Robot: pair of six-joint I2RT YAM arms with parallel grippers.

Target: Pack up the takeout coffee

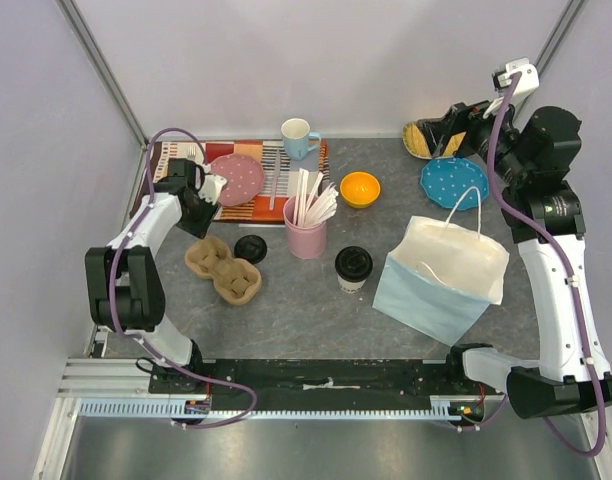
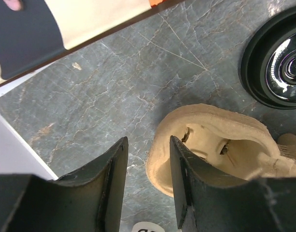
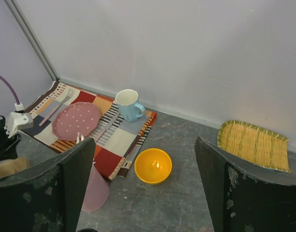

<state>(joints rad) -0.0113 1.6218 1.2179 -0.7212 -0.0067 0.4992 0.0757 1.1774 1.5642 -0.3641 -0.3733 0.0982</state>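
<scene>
The off-white paper coffee cup with black lid (image 1: 353, 268) stood upright on the grey table (image 1: 306, 310), well right of the left tool (image 2: 148, 140). That tool's half-spread fingers straddled the rim of the tan pulp cup carrier (image 2: 211, 140), not yet pinching it. The right tool (image 3: 145, 142) hung spread wide and empty.

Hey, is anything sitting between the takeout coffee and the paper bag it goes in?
Nothing visible. The takeout coffee stands just left of the light-blue paper bag, with only bare table between them. The pink cup of sticks stands on the coffee's other side.
</scene>
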